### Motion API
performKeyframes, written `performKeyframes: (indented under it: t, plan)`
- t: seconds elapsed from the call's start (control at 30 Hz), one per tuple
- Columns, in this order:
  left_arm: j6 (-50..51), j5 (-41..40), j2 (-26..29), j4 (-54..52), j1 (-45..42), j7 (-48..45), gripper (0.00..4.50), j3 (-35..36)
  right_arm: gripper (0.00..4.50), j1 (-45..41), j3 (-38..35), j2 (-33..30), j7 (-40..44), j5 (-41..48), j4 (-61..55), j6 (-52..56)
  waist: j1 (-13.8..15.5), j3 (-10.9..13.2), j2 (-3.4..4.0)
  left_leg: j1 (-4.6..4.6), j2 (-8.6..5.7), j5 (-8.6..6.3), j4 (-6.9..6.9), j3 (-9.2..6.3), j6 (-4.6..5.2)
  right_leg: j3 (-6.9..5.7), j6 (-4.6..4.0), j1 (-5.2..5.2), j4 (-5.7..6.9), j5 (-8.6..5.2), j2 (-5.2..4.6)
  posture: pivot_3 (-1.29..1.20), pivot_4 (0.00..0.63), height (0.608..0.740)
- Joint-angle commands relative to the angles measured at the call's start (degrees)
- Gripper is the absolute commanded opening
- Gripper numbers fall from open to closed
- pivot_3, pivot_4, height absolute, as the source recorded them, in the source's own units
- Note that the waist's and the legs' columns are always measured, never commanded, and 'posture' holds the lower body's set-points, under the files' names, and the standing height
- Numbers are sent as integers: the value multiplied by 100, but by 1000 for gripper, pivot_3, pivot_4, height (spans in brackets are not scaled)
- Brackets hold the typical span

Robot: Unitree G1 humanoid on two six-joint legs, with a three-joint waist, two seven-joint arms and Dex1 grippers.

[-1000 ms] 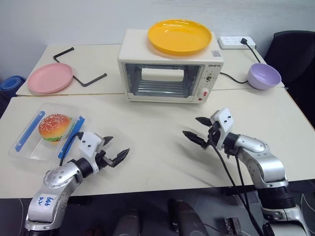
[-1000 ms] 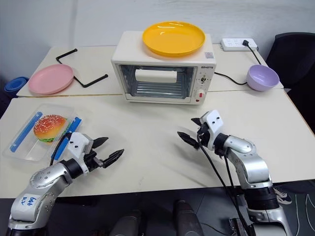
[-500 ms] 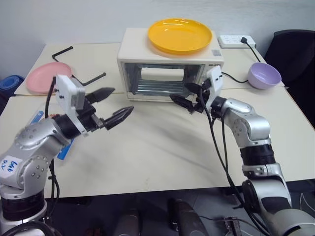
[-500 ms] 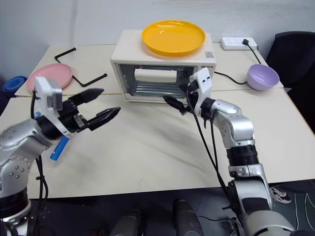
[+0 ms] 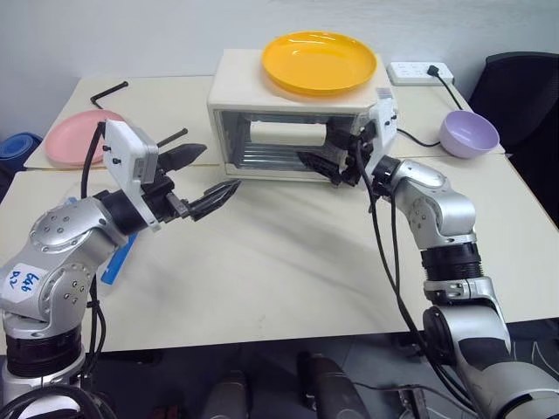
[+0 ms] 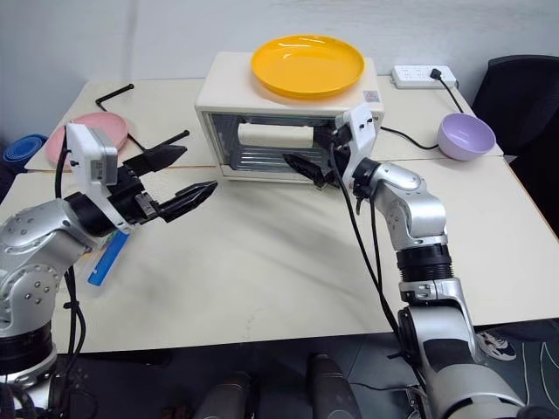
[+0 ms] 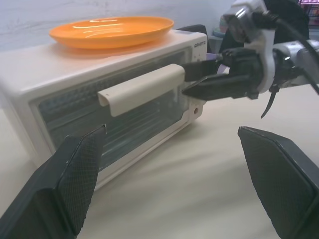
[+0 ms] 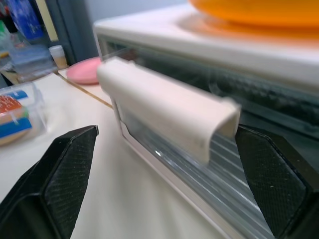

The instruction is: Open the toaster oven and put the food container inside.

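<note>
A cream-white table (image 5: 288,262) carries the scene, with a second table butted behind it. The toaster oven (image 5: 301,118) sits at the far middle of the table, its glass door shut and its cream handle (image 7: 142,88) running across the top of the door; an orange plate (image 5: 319,63) lies on its roof. The right gripper (image 5: 325,155) is raised in front of the oven door, its two black fingers spread wide apart with the handle between them in the right wrist view, holding nothing; whether they touch the handle cannot be told. The left gripper (image 5: 199,175) hangs above the table to the left of the oven, well apart from it, pointing toward the door, fingers likewise spread and empty. The food container (image 8: 17,117) lies on the table at the robot's left, beneath and behind the left arm; the right wrist view shows its clear wall, a blue strip and the toy hamburger inside. A pink plate (image 5: 74,140) rests on the rear table to the left, a lilac bowl (image 5: 468,133) to the right of the oven, and a white power strip (image 5: 421,74) behind it.
</note>
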Motion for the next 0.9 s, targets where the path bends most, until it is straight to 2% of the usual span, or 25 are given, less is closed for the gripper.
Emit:
performKeyframes:
  t: [0.03, 0.27, 0.37, 0.5, 0.67, 0.77, 0.9]
  plan:
    - [-218, 161, 14, 36, -1, 4, 4500, 37, 4461, 101, -63, -37, 225, 313, -616, 151, -4, 0, 0, 0, 0, 0, -1, 0, 0, 0, 0, 0, 0, 0, 0, 0, 150, 740]
    - [-641, 723, -250, 1384, -1420, 252, 4500, -211, 4461, 725, 117, 73, 332, 443, -1362, 347, -48, 0, -1, 3, 1, 0, 1, 9, 0, -6, 1, -1, -3, 1, 4, 0, 150, 740]
    - [-844, 994, -250, 2016, -2070, 137, 3938, -412, 4500, 809, 122, 131, 265, 411, -1415, 375, -108, 0, -1, 18, 1, 0, -3, 27, 0, 3, 2, 0, 6, 2, 5, 0, 150, 740]
    - [-1235, 1434, -165, 2716, -2587, -267, 2674, -789, 4500, 879, 135, 194, 177, 376, -1476, 380, -135, 0, -1, 21, 2, 0, -7, 27, -1, 4, 2, 0, 10, 2, 8, 0, 150, 740]
    - [-1687, 1869, -32, 3314, -2816, -804, 1052, -1101, 4500, 1004, 158, 227, 81, 378, -1651, 418, -141, 0, -1, 16, 4, 0, -12, 29, -1, 5, 2, -8, 19, 2, 7, 0, 150, 740]
    - [-2058, 2183, 211, 3697, -2936, -1473, 116, -1425, 4500, 1221, 174, 226, -21, 387, -1885, 471, -138, 0, -1, 7, 4, -1, -12, 27, -1, 3, 2, -14, 20, 2, 6, 0, 150, 740]
    - [-2628, 2552, 391, 4249, -3091, -2073, 50, -1694, 4500, 1448, 170, 235, -141, 435, -2152, 570, -120, 0, -1, 3, 4, -1, -14, 28, -2, 3, 2, -18, 19, 2, 5, 0, 150, 740]
